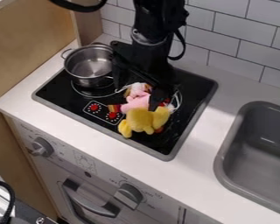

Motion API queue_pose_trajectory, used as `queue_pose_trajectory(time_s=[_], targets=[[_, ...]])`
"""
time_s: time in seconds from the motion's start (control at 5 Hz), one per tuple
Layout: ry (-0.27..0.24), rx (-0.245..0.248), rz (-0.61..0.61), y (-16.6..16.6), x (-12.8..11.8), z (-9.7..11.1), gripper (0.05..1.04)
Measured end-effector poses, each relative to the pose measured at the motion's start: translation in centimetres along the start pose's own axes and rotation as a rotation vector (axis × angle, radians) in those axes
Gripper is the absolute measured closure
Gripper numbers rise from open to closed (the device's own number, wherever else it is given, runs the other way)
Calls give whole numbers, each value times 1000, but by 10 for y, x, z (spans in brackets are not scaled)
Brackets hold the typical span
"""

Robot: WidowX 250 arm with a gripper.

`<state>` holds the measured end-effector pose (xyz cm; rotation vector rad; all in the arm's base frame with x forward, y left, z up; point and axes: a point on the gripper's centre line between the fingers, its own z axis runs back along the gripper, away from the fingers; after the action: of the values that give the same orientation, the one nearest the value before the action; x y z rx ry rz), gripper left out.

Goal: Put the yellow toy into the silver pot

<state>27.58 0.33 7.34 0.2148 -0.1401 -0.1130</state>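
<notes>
The black gripper (pixel 138 96) hangs over the middle of the stove, its fingers wide apart and the pink part of a plush toy between and below them. The yellow toy (pixel 140 120) lies on the black stovetop, in front of the gripper and against the pink plush. One finger comes down close to the yellow toy's back edge; whether they touch, I cannot tell. The silver pot (pixel 89 65) stands upright at the stove's back left, its right rim partly behind the gripper.
Red and brown pieces lie around the pink plush (pixel 134 102) on the stovetop (pixel 189 94). A grey sink (pixel 224 153) is set into the counter (pixel 192 155) at the right. A tiled wall (pixel 233 33) stands behind, and a wooden panel (pixel 31 48) rises at the left.
</notes>
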Motion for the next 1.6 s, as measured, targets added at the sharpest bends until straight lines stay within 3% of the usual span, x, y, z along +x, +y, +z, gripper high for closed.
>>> queue_pose_trajectory(time_s=[0.2, 0.6, 1.2, 1.4, 1.6], targets=[[9, 5, -9, 4, -2, -2, 83], [51, -67, 38, -10, -3, -26, 83], [-32, -60, 57, -17, 2, -59, 83], [-35, -67, 74, -19, 1, -64, 122], [-22, -87, 106, -23, 0, -66, 339]])
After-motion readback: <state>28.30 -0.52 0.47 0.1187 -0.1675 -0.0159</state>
